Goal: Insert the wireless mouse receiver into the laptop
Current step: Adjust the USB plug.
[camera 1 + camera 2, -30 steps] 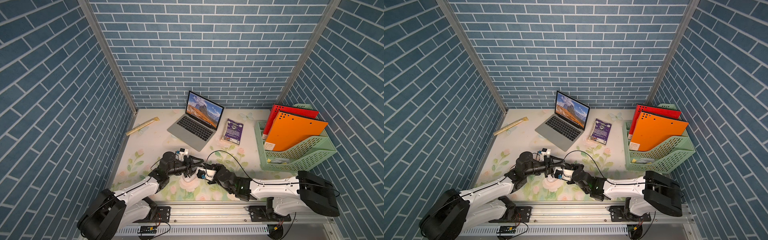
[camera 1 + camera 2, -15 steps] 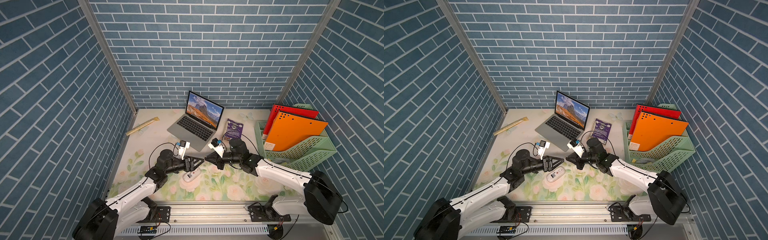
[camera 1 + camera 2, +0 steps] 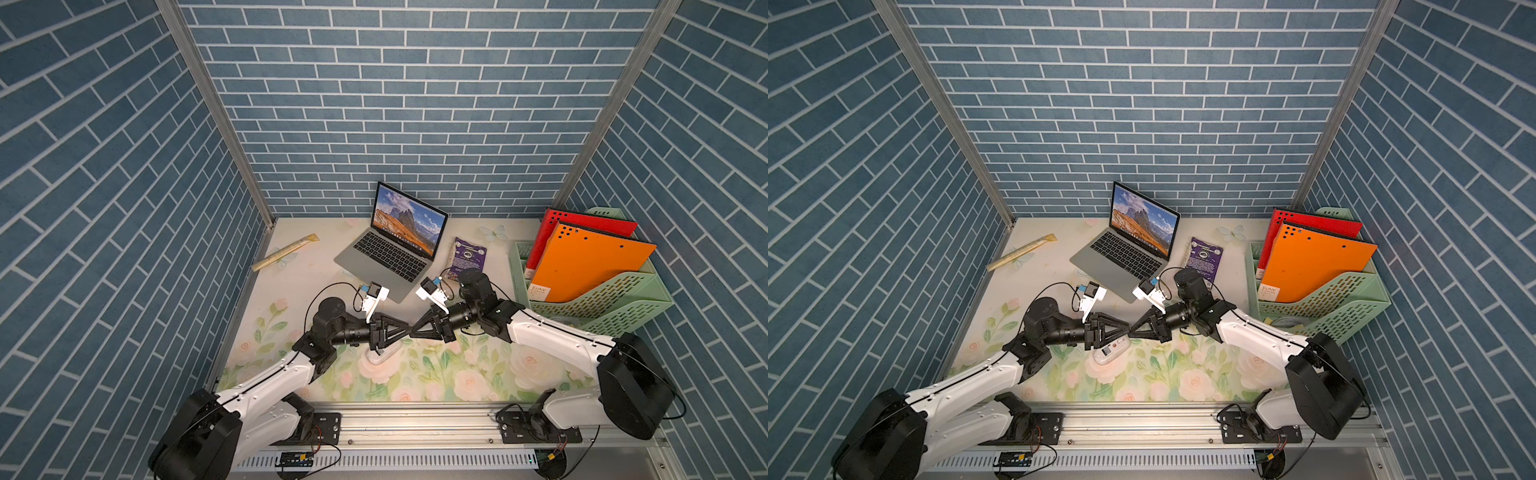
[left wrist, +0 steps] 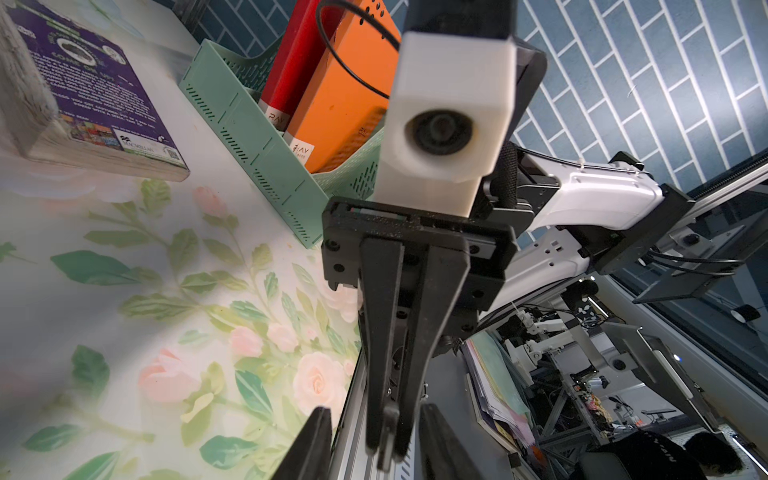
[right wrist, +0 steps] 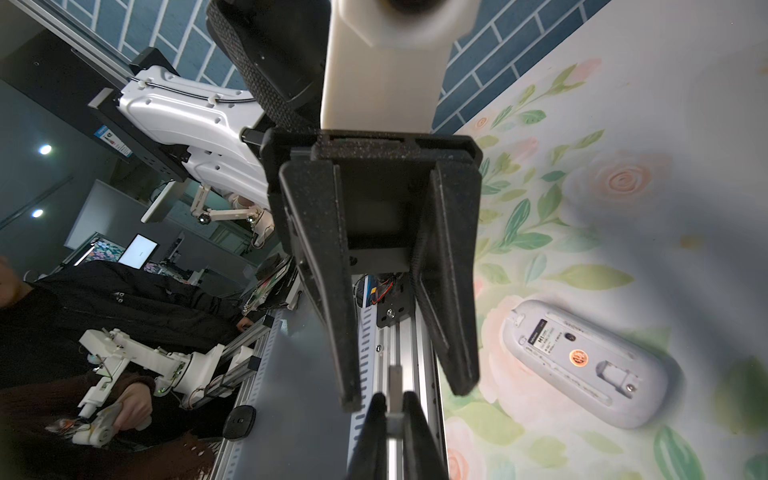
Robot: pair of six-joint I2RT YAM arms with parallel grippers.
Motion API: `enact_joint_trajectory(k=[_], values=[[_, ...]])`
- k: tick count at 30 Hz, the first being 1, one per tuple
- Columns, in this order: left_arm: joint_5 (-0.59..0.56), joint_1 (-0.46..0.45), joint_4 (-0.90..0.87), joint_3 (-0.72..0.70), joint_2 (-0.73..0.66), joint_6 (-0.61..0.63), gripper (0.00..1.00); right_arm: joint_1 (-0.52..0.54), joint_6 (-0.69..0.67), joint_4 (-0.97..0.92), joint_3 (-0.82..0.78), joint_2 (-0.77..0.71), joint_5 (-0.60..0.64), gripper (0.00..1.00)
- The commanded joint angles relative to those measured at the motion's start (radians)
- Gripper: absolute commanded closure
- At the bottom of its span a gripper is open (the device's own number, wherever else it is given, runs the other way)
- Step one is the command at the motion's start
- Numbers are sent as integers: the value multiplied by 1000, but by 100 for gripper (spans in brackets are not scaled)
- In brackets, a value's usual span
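Receiver [image 5: 395,384], out of the wireless mouse [image 5: 582,365], sits clenched in right gripper [image 5: 393,405]; left gripper [image 4: 376,411] gapes around it; insertion into laptop [image 3: 386,253], twelve o'clock, remains.

I've raised my right claw [image 3: 415,331] and its receiver [image 5: 395,384], still next to my left claw [image 3: 404,335], whose jaws have narrowed.

The table [image 3: 457,376], patterned with flowers, carries an open laptop [image 3: 386,254] toward the back, a purple book [image 3: 467,255] just beside it, a green rack [image 3: 602,301] on the right arm's side, a long beige stick [image 3: 284,252] near the opposite wall, and a mouse [image 3: 1109,351] lying underside-up toward the front.
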Motion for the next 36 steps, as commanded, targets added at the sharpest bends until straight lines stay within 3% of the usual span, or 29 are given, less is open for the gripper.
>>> enact_joint_trajectory(k=[1, 4, 9, 15, 21, 22, 24, 29, 32, 36], values=[[51, 3, 146, -12, 4, -78, 55, -10, 22, -20, 11, 8, -70, 100], [54, 2, 204, -31, 22, -121, 55, -11, 22, -21, 14, 8, -77, 100], [68, 1, 193, -34, 38, -122, 64, -12, 20, -20, 16, 11, -81, 100], [67, -2, 185, -49, 34, -126, 78, -13, 23, -17, 20, 10, -82, 100], [65, -11, 173, -39, 39, -124, 100, -13, 15, -18, 16, 11, -74, 100], [65, -11, 169, -40, 41, -125, 100, -13, 6, -19, 14, 8, -62, 98], [43, -11, 131, -38, 40, -117, 100, -12, -39, -56, 16, -11, -19, 82], [-59, -11, 19, -23, 32, -111, 100, -10, -162, -170, 11, -94, 257, 44], [-129, -11, -38, -11, 30, -127, 100, 25, -240, -188, -27, -183, 507, 39], [-136, -11, 8, -14, 54, -210, 100, 203, -394, -167, -80, -287, 995, 42]])
